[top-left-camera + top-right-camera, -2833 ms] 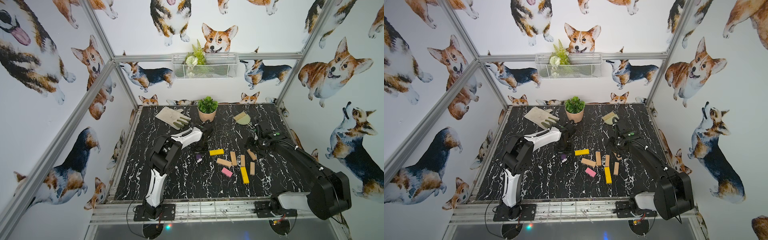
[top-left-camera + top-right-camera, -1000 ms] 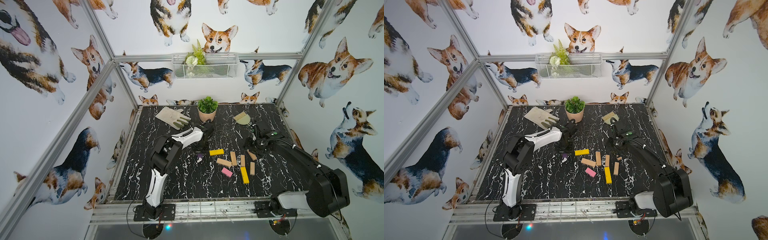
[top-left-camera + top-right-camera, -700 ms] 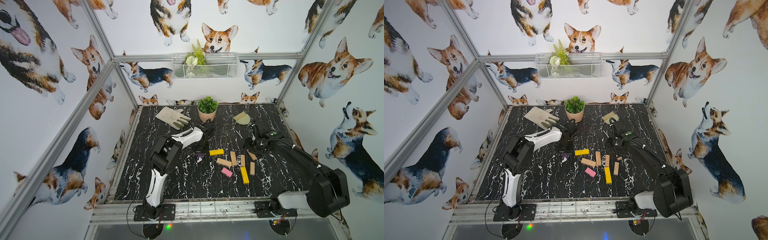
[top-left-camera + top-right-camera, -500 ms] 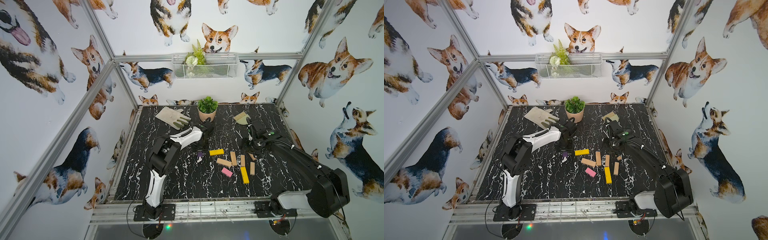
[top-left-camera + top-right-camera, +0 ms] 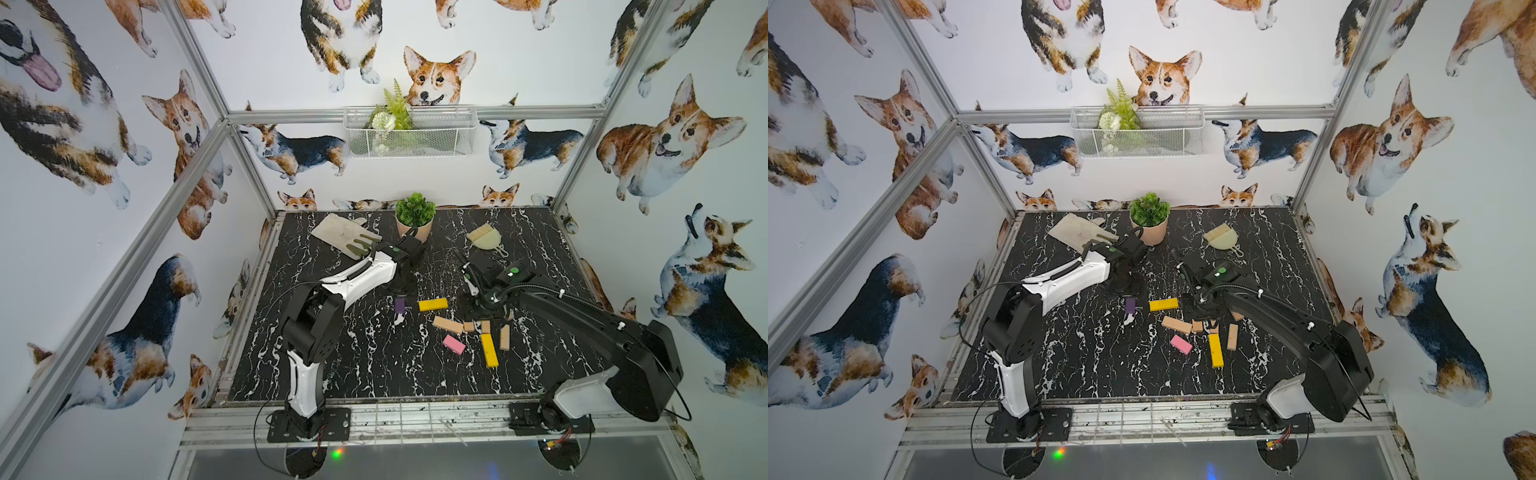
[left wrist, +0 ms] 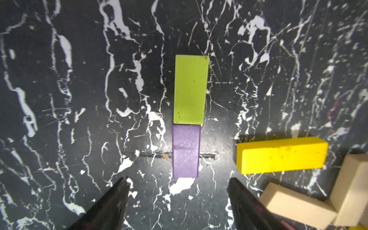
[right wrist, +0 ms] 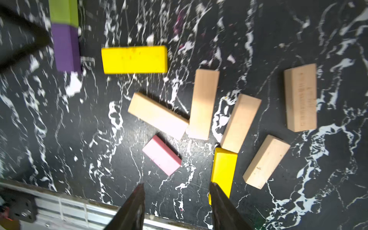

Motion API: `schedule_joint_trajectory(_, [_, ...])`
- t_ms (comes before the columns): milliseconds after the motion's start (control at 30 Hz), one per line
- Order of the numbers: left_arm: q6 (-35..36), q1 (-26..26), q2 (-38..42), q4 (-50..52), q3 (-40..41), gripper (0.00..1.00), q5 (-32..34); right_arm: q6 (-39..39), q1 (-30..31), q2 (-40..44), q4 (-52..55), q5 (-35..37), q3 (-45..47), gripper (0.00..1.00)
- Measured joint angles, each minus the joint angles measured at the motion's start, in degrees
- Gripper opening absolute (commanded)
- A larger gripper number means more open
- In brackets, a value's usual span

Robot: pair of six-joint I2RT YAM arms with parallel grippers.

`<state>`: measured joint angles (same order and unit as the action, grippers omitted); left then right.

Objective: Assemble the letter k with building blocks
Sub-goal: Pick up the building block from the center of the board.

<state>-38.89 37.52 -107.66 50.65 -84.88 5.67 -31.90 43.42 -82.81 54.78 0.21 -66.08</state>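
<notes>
Your left pincer (image 6: 178, 180) was wide open and held nothing. Just ahead of its tips, the purple block (image 6: 186, 150) lay on the counter (image 6: 59, 119). It sat end to end with the green block (image 6: 190, 89), and both pointed straight away. The yellow block (image 6: 281, 155) lay just to its right, turned crosswise. Your right pincer (image 7: 176, 185), partly open and empty, hung over the tan blocks (image 7: 203, 103) and looked farther off.

Corgi-print walls (image 5: 291, 62), black marble tabletop (image 5: 374, 374), aluminium frame (image 5: 291, 116)
</notes>
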Motion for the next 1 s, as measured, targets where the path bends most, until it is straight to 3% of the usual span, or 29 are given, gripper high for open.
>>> schedule_joint_trajectory(167, [-0.31, -7.52, 9.38, -0.44, 5.16, 0.91, -0.79, 3.65, 5.88, -5.99, 0.22, 1.2, -0.7, 0.48])
schedule_joint_trajectory(233, [0.55, -10.12, 11.5, -0.28, 5.86, 1.0, -0.52, 4.79, 6.47, -7.87, -0.17, 1.27, -0.5, 0.47])
schedule_joint_trajectory(533, [5.29, -17.99, 19.96, -0.31, 13.35, 1.0, -1.42, 9.07, 7.13, -14.29, -2.43, -0.28, -0.81, 0.48])
schedule_joint_trajectory(767, [5.9, -20.04, 21.97, -2.08, 16.65, 1.0, -3.65, 11.8, 7.21, -17.38, -2.95, -1.68, -1.27, 0.48])
schedule_joint_trajectory(1000, [6.1, -20.31, 20.98, -2.86, 17.59, 1.0, -4.5, 13.92, 7.61, -18.14, -2.89, -3.21, -1.03, 0.56])
